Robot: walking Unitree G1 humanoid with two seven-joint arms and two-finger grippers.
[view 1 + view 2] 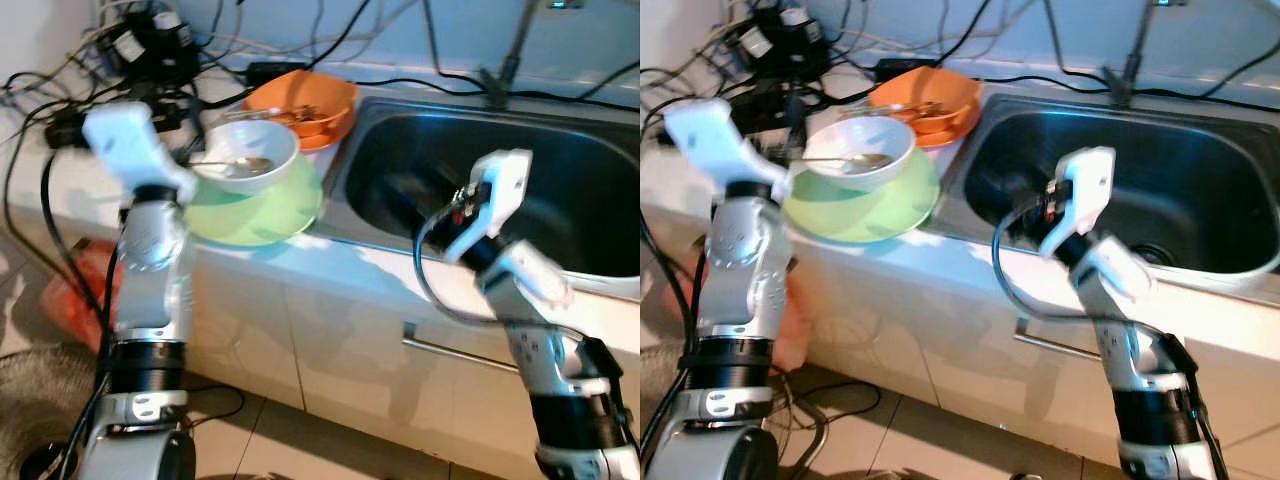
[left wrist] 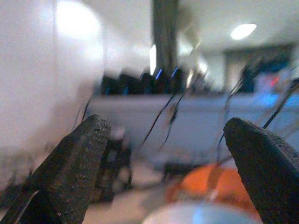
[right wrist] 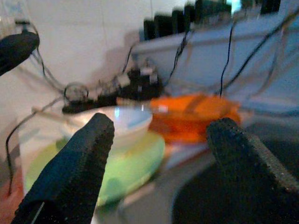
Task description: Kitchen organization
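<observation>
Left gripper point(image 2: 166, 175) fingers spread wide, holding nothing, raised over the counter point(image 1: 300, 262) beside a white bowl point(image 1: 247, 160) with a spoon point(image 1: 240, 165), stacked on a green plate point(image 1: 265, 212); orange bowl point(image 1: 302, 105) sits behind it, next to the sink point(image 1: 560, 190). Right wrist view: right gripper point(image 3: 156, 154) also spread and empty, aimed across the sink edge at the same stack.

I can't read any text, label, brand or number here. My head views are motion-blurred and both wrist views are soft, so nothing on the dishes, the cables or the wall resolves into letters or digits.
</observation>
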